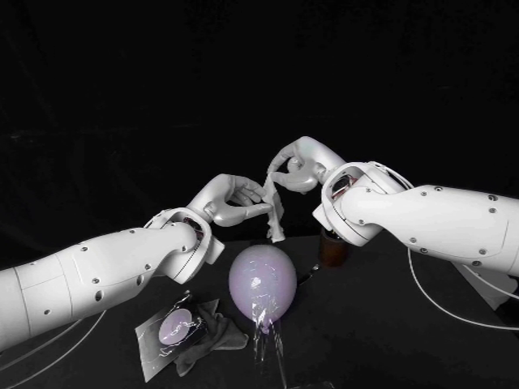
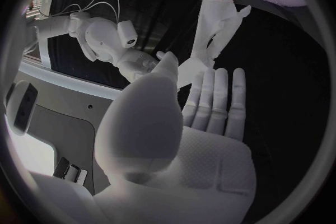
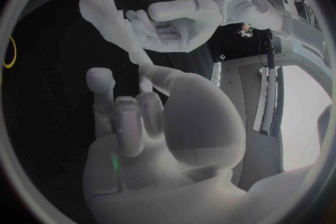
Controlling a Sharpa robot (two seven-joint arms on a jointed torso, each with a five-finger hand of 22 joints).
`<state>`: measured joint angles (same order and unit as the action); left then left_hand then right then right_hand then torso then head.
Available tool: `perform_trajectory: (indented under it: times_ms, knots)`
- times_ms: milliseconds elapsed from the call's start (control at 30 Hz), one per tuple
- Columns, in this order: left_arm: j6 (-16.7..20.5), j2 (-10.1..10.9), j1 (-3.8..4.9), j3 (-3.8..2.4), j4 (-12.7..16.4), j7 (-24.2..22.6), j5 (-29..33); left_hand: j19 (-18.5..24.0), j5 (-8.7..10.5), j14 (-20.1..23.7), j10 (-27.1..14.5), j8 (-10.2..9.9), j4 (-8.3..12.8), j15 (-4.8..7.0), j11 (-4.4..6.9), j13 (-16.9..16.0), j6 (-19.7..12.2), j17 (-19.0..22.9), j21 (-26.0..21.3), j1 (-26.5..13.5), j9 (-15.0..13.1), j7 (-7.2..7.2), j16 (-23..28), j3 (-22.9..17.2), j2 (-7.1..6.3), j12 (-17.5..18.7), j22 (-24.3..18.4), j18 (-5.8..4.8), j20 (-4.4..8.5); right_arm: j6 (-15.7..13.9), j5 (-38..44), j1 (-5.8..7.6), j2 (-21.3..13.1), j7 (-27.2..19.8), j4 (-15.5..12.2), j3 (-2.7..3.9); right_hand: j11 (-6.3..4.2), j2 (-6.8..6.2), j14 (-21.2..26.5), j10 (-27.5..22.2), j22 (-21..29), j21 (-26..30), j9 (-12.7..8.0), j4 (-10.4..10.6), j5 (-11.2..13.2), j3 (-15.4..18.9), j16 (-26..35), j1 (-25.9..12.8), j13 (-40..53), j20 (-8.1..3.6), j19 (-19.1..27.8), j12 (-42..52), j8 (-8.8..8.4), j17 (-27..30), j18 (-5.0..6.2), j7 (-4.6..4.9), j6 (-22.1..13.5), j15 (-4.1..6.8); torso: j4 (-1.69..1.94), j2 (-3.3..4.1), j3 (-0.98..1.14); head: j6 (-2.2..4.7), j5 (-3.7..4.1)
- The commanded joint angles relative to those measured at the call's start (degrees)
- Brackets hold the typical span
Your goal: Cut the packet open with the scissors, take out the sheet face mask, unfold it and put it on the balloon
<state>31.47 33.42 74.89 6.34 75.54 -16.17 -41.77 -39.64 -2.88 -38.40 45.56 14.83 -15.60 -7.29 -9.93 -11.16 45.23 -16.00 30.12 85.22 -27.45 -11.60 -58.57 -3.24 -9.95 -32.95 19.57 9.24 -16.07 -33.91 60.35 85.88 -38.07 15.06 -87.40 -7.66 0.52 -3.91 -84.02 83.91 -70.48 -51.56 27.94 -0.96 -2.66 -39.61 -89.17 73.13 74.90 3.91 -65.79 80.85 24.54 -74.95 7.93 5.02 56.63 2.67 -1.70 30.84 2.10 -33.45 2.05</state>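
The white sheet mask [image 1: 274,207] hangs as a crumpled, folded strip in the air between my two hands, above the balloon. My right hand [image 1: 296,168] pinches its upper end between thumb and finger; the right wrist view shows the mask [image 3: 105,11] running away from that hand [image 3: 161,123]. My left hand [image 1: 232,199] is beside the strip with straight fingers and an open palm [image 2: 199,140], thumb tip near the mask [image 2: 217,25]. The pale lilac balloon [image 1: 263,279] lies on the table below. The cut packet [image 1: 175,328] lies at front left.
A crumpled clear film [image 1: 265,344] lies in front of the balloon, and a grey crumpled piece [image 1: 221,332] lies against the packet. A brown object [image 1: 331,248] stands just behind the balloon, under my right forearm.
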Motion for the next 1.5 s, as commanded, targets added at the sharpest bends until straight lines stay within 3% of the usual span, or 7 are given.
perform_trajectory:
  times_ms: [33,533,733,767,933,1067,1500]
  knots:
    - [0.7,-0.4,0.01,-0.14,0.1,2.2,-0.5,-0.3,0.09,-0.1,-0.4,-0.4,-0.8,-0.37,0.01,0.2,-0.8,0.1,-0.3,1.0,0.4,-0.97,0.0,1.6,0.20,0.1,-0.3,1.09,-0.05,-0.4,0.7,0.03,0.0,-1.1,-0.5,0.06,-0.47,0.36,-5.4,2.4,-0.1,-0.3,1.6,0.0,-0.2,-0.2,-0.3,0.0,7.7,0.07,-0.5,0.2,2.52,-13.5,0.29,-0.66,1.1,0.29,0.01,0.01,-0.05,0.01,0.04]
    - [-1.1,-0.9,0.01,-0.20,0.3,2.4,0.8,-0.2,0.14,0.7,-0.9,1.1,-1.2,-0.46,0.09,1.1,0.5,0.2,-1.9,0.6,1.0,-0.57,0.2,7.3,1.47,0.0,-1.4,0.95,-0.17,-0.6,0.4,-0.05,0.4,-1.7,-0.9,0.05,-0.48,0.33,-5.5,2.5,-0.2,-0.5,1.6,-0.1,-0.2,-0.3,-0.4,-0.1,7.8,0.04,-0.6,0.3,2.51,-13.6,0.26,-0.67,1.2,0.31,0.04,0.00,-0.07,0.01,0.02]
    - [0.6,-0.6,0.02,-0.24,0.4,0.9,3.0,-1.0,0.15,-0.3,0.7,2.0,-1.1,0.09,0.72,1.2,2.0,0.1,-2.0,1.0,1.3,-0.02,-0.4,6.7,5.61,-0.7,-1.7,1.10,-0.09,-0.5,0.4,-0.07,0.3,-1.6,-0.8,0.05,-0.48,0.33,-5.5,2.5,-0.2,-0.5,1.6,-0.1,-0.2,-0.3,-0.4,-0.1,7.8,0.04,-0.6,0.3,2.51,-13.6,0.26,-0.67,1.2,0.31,0.02,0.00,-0.07,0.00,0.07]
    - [0.8,-0.6,0.02,-0.24,0.4,0.8,3.3,-1.3,0.13,-0.6,1.1,2.2,-0.9,0.33,1.03,1.4,2.5,0.1,-2.0,2.5,1.5,0.37,-0.5,5.7,7.30,-0.7,-1.7,1.14,-0.04,-0.5,0.4,-0.07,0.3,-1.6,-0.8,0.05,-0.48,0.33,-5.5,2.5,-0.2,-0.5,1.6,-0.1,-0.2,-0.3,-0.4,-0.1,7.8,0.04,-0.6,0.3,2.51,-13.6,0.26,-0.67,1.2,0.31,0.03,0.02,-0.07,-0.01,0.06]
    - [1.4,-0.3,0.02,-0.25,0.4,0.3,4.4,-1.6,0.11,-1.1,1.6,2.6,-0.6,0.89,1.68,1.9,4.0,0.1,-2.1,6.2,2.0,1.35,-0.6,3.2,10.28,-0.3,-1.9,1.14,0.05,-0.6,0.4,-0.08,0.2,-1.6,-0.8,0.05,-0.48,0.33,-5.5,2.5,-0.2,-0.5,1.6,-0.1,-0.2,-0.3,-0.4,-0.1,7.8,0.04,-0.6,0.3,2.51,-13.6,0.26,-0.67,1.2,0.31,0.07,0.00,-0.03,-0.08,0.11]
    - [1.5,-0.2,0.02,-0.26,0.4,-0.2,5.0,-1.8,0.09,-1.1,1.8,3.0,-0.5,1.16,1.86,2.7,5.3,0.3,-2.3,9.1,2.5,1.61,-0.3,1.3,11.18,0.7,-2.0,1.13,0.15,-0.6,0.4,-0.08,0.2,-1.6,-0.6,0.05,-0.48,0.33,-5.5,2.5,-0.2,-0.5,1.6,-0.1,-0.2,-0.3,-0.4,-0.1,7.8,0.04,-0.6,0.3,2.51,-13.6,0.26,-0.67,1.2,0.31,0.03,0.00,-0.03,-0.06,0.12]
    - [0.3,0.3,0.02,-0.26,-0.1,0.3,5.4,-1.5,0.08,-1.5,3.8,3.3,-0.7,0.98,1.54,6.2,7.9,1.0,-2.5,13.6,4.5,1.27,0.9,-4.7,8.52,5.2,-2.2,1.03,0.36,-1.0,0.6,-0.08,0.0,-1.6,0.4,0.04,-0.49,0.30,-5.5,2.5,-0.2,-0.6,1.6,-0.2,-0.2,-0.4,-0.4,-0.2,7.8,0.02,-0.6,0.3,2.50,-13.7,0.25,-0.67,1.2,0.33,0.06,0.02,-0.02,-0.11,0.20]
